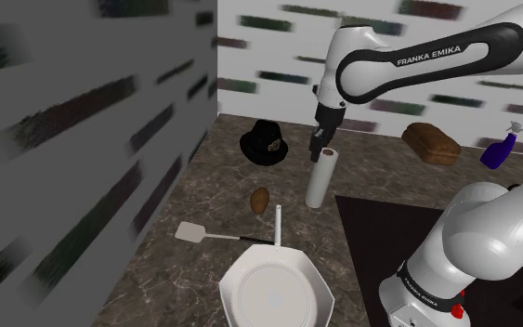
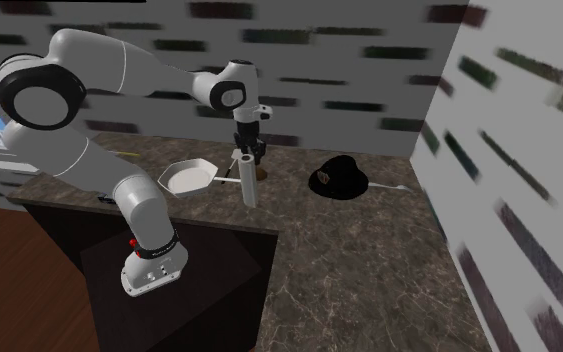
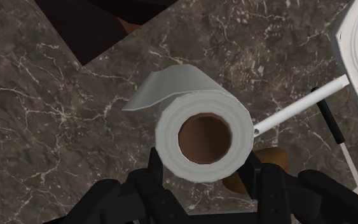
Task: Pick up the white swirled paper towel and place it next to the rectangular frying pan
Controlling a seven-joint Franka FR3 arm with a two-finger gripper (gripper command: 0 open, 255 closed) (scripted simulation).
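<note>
Found the paper towel roll standing upright on the dark marble counter, long axis vertical, farther from the stand than the white pan. Saw the gripper pointing straight down, but set off to one side of the roll's axis. Noted in the wrist view the brown core at the centre and the two black fingers pressed against opposite sides of the roll's upper end, no gap visible. Judged the hand clenched on the roll, the base apparently not yet off the counter. Placed the pan toward the stand from the roll, its thin handle pointing at the roll, with a small brown lump and a spatula near that handle. Judged the coming move a straight lift, then a carry toward the pan, setting down on bare counter beside its rim, clear of handle and spatula. Reckoned the black hat and the loaf well clear of that path.
</note>
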